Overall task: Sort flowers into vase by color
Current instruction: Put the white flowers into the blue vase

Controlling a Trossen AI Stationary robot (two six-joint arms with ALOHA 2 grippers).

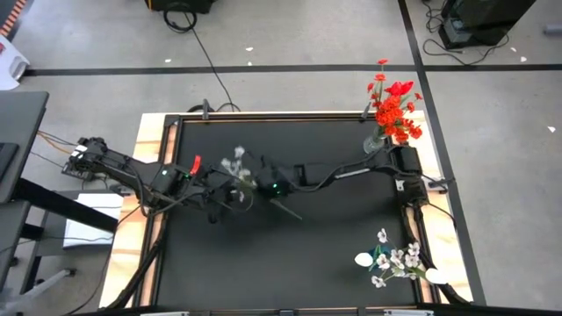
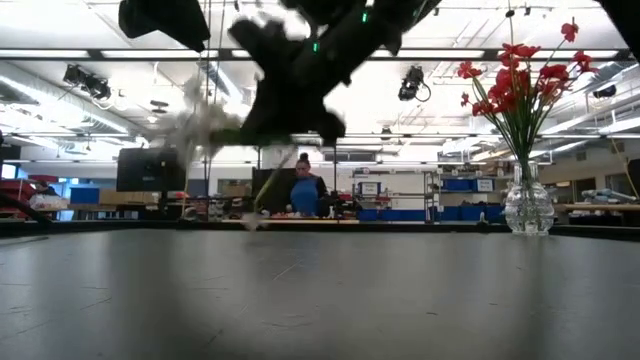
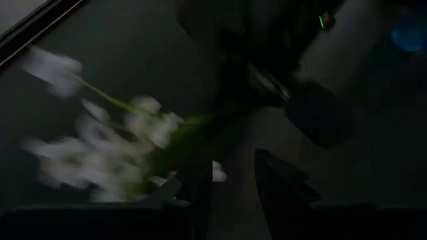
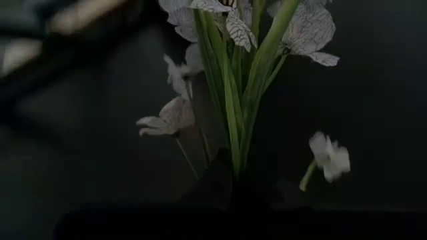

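A white flower stem (image 1: 235, 163), with pale blooms (image 4: 293, 30) and green stalks, hangs above the middle of the black table (image 1: 263, 263). My right gripper (image 1: 253, 180) is shut on it after reaching in from the table's right side. It shows blurred in the low view (image 2: 200, 120). My left gripper (image 1: 219, 200) stands open just left of it, its fingers (image 3: 280, 183) apart beside the blurred blooms (image 3: 100, 153). Red flowers (image 1: 395, 105) stand by their stalks in a glass vase (image 2: 527, 205) at the far right corner. My right gripper (image 4: 233, 193) pinches the bundled green stalks (image 4: 233, 157) just below the blooms, between its two fingers. The fingers slant down from the table's right side. The stem is lifted clear of the table; its blooms point on past the fingers and its bare stalk end (image 1: 288, 211) trails behind.
A bunch of white flowers (image 1: 395, 262) is at the near right corner. Wooden boards frame the table edges (image 1: 145, 158). In the room beyond the table's far edge a person (image 2: 303, 190) stands among shelves and benches.
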